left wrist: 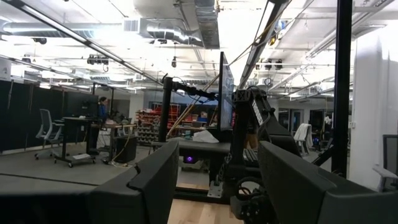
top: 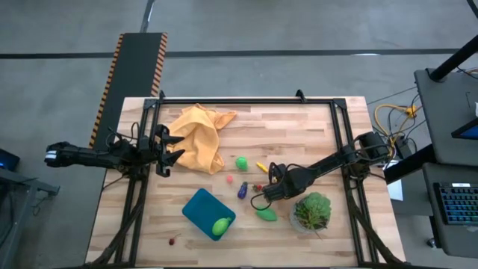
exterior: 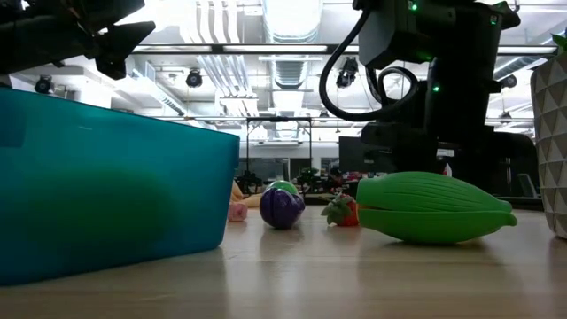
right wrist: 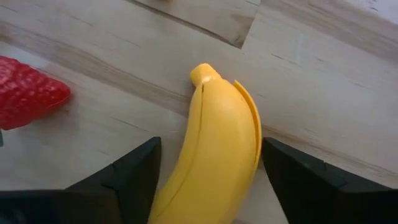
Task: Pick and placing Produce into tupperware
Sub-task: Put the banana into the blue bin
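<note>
A yellow banana (right wrist: 214,155) lies on the wooden table (top: 314,127) right of centre, small in the high view (top: 261,166). My right gripper (right wrist: 211,180) points down over it, open, one finger on each side of its middle. A red strawberry piece (right wrist: 28,93) lies close by. The teal tupperware (top: 203,208) stands near the front with a green oval (top: 221,226) in it. On the table lie a green oval (top: 241,162), a pink piece (top: 229,179), a purple eggplant (top: 243,190) and another green oval (top: 267,214). My left gripper (top: 168,149) waits open at the table's left edge. My right gripper comes from above, its fingers (right wrist: 134,174) across the banana's middle (right wrist: 249,149), which lies flat on the table. One fingertip stands right at the banana's side and the other shows a small gap; whether either touches it, I cannot tell.
An orange-yellow cloth (top: 200,138) lies crumpled at the far left. A leafy green plant in a pot (top: 312,211) stands just right of my right gripper. A tiny red piece (top: 173,240) lies near the front edge. Black frame rails (top: 246,100) border the table.
</note>
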Robot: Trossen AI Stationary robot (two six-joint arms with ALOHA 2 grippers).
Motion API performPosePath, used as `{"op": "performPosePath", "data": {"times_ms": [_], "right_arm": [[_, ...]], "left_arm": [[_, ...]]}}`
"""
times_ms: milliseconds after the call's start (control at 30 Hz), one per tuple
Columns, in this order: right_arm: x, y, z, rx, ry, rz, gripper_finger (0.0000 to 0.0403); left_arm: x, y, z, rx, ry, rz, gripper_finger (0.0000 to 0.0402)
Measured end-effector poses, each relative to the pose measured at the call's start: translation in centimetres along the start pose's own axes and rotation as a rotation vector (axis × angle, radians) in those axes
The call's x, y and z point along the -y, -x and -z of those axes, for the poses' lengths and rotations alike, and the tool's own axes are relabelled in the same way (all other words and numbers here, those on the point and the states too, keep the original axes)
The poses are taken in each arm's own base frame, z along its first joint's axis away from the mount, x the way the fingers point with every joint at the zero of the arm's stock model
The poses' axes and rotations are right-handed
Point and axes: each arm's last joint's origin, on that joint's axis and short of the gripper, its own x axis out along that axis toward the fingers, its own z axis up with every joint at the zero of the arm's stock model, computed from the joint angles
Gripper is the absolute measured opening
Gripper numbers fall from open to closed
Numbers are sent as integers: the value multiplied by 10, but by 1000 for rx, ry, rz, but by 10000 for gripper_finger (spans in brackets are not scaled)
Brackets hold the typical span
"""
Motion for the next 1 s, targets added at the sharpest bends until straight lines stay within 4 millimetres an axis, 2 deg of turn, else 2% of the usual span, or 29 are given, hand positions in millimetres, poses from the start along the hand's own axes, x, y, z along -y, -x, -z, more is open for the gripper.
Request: {"op": "performPosePath", "data": {"times_ms": [267,833,1000], "right_arm": [[-1,0,0,1,27,-8,212],[-1,0,0,2,50,-11,155],[-1,0,0,2,52,-12,151]], "left_arm": [[0,0,0,0,0,0,206],[0,0,0,0,0,0,206],[0,0,0,0,0,0,206]]}}
